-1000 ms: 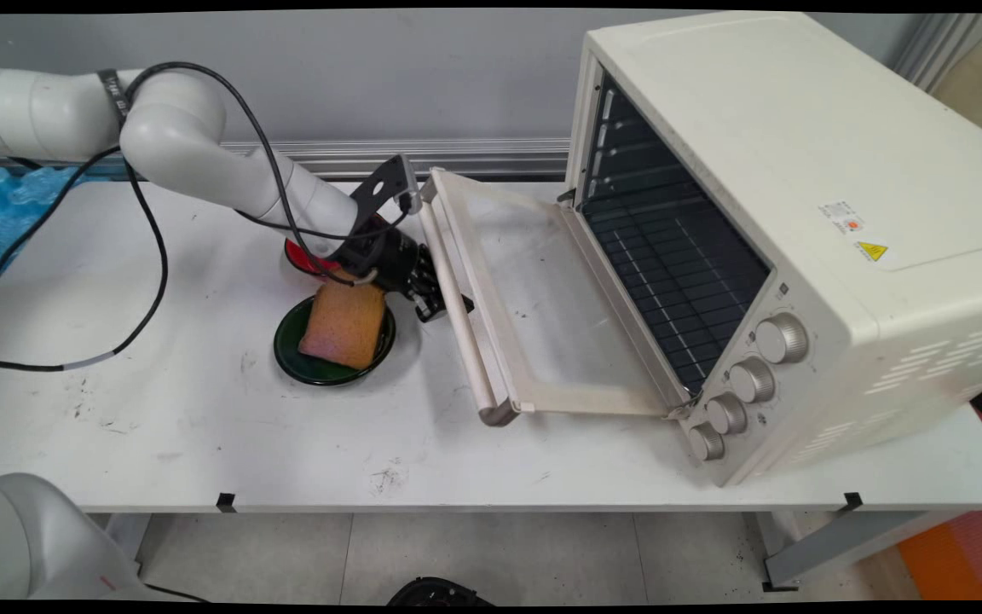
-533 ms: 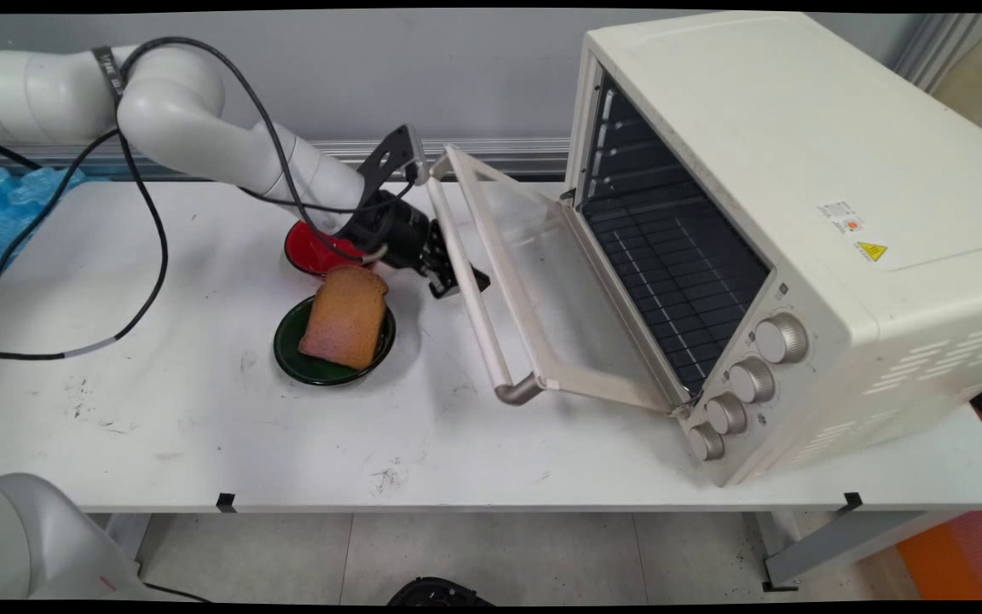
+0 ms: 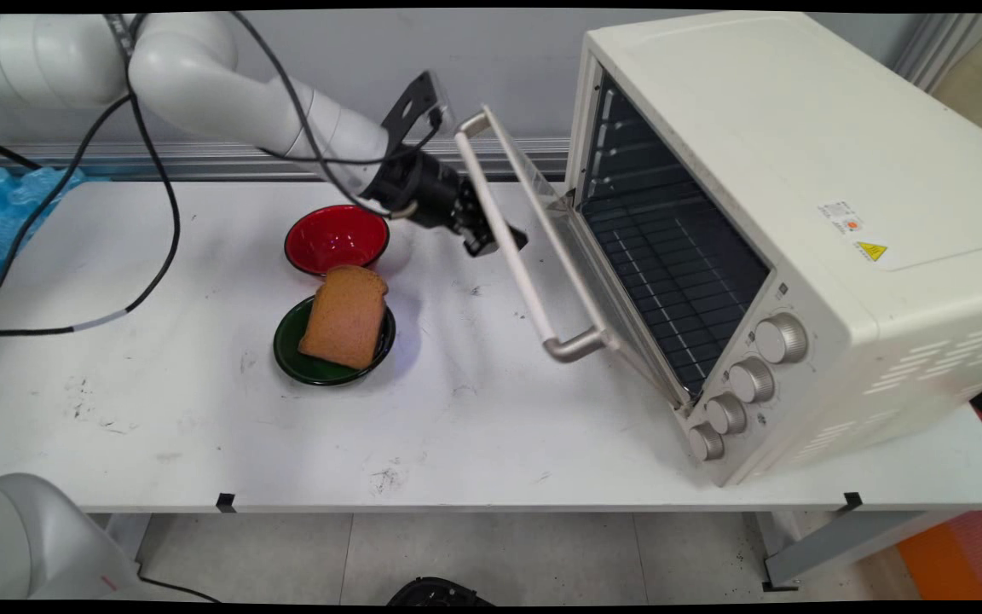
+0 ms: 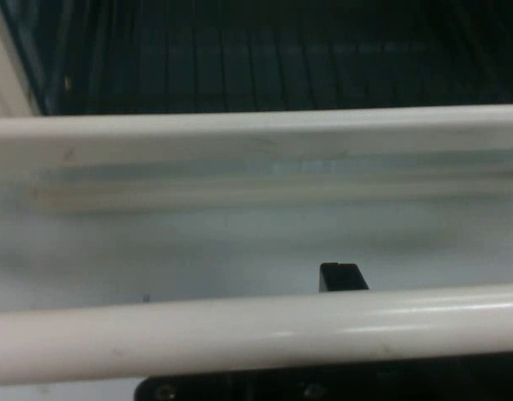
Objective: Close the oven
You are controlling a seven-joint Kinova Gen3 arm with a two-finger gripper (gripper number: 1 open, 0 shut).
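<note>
Raised since before, oven door tilts half-shut, fingers pushing it up from below.

1 oven, 2 bowls — red, green — 1 bread slice

Bread slice on green plate, beside red bowl

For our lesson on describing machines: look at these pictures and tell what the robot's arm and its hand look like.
The arm is white, smooth and round, made of thick tube-like links with rounded joints. Black cables hang loosely from it, held by a dark strap near the top. The hand is black, with a black bracket above its wrist.
</note>
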